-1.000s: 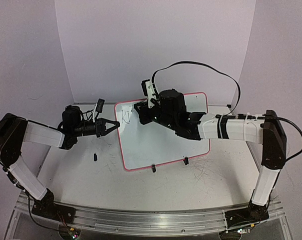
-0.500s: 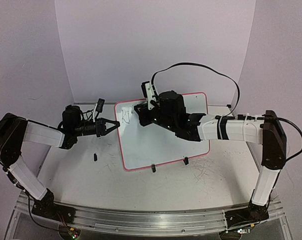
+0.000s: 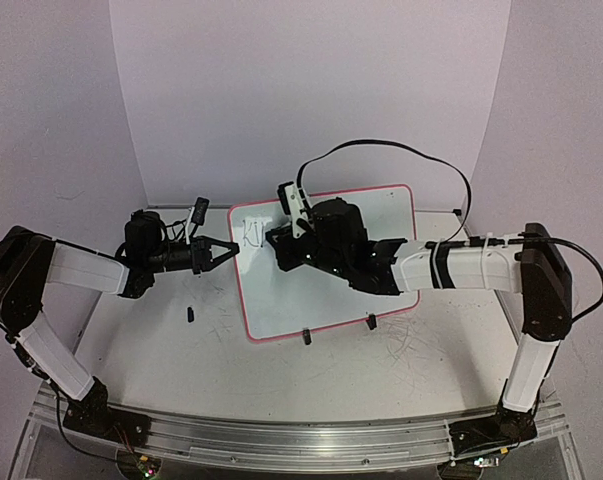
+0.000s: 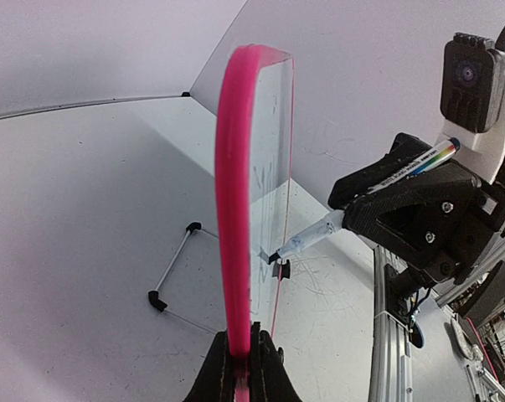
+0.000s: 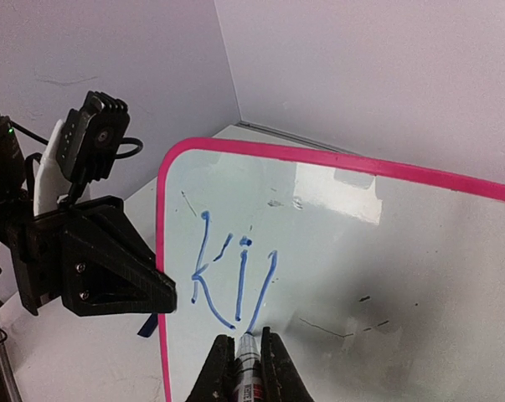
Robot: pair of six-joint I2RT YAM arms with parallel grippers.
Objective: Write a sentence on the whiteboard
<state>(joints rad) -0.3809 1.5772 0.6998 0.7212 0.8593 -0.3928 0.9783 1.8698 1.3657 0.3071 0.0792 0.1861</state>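
Right arm [image 3: 471,265] covers the centre of the propped whiteboard [image 3: 301,295], mid-table. The sentence [image 5: 243,276] reads only "Ki" plus one stroke, far-left. Left gripper [image 3: 227,252] clamps the left frame; right gripper [image 5: 244,347], extended leftward, pinches the marker [image 4: 319,233], tip on board.

Legend: on the whiteboard [image 5: 386,251] you can read the sentence [image 5: 241,285] so far, blue handwritten "Ki" plus one unfinished stroke. Print on the marker [image 5: 248,366] is illegible.

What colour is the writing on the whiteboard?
Blue. The letters on the whiteboard show best in the right wrist view.
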